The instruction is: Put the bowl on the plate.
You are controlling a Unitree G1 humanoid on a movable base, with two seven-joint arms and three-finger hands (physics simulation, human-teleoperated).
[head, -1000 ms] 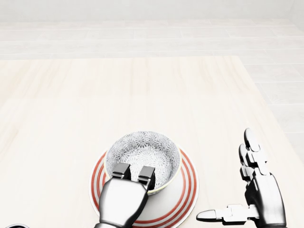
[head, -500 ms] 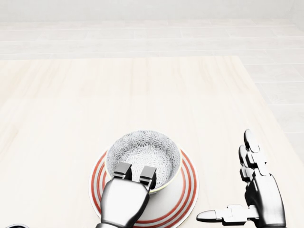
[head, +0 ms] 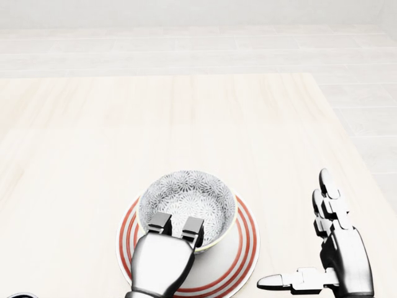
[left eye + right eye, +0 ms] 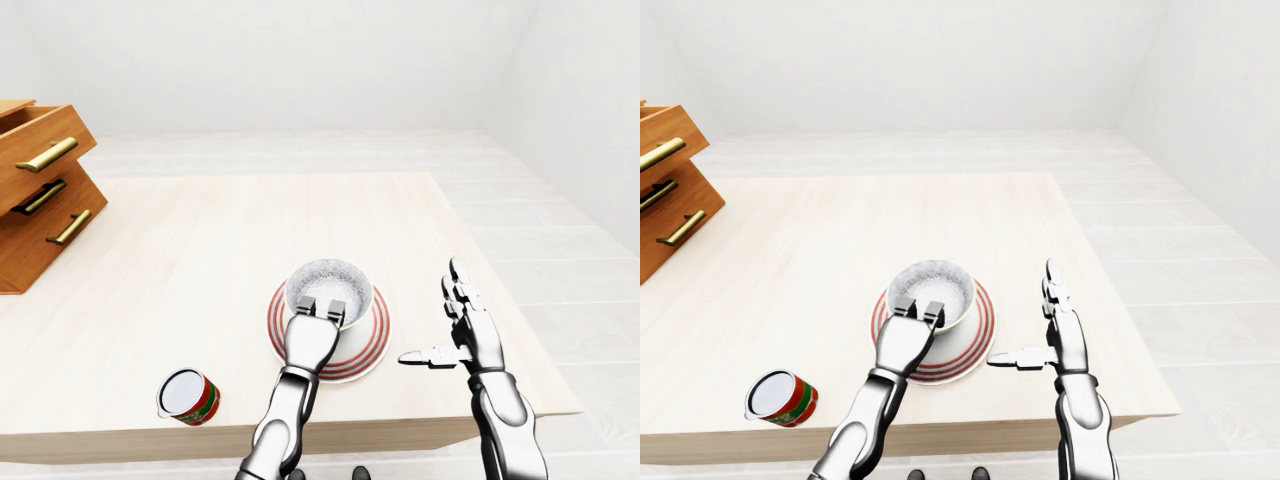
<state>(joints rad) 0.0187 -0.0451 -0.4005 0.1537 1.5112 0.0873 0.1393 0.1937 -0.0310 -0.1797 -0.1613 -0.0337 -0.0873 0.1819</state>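
Head view: our left hand grips the near rim of the bowl, which sits on the plate. Our right hand is spread wide beside it, holding nothing. We cannot read the label on the can.

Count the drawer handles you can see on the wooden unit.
3, all on the wooden drawer unit at the left-eye view's left edge: top handle, middle handle below it, bottom handle lowest. The frame cuts the unit off, so more may be hidden.
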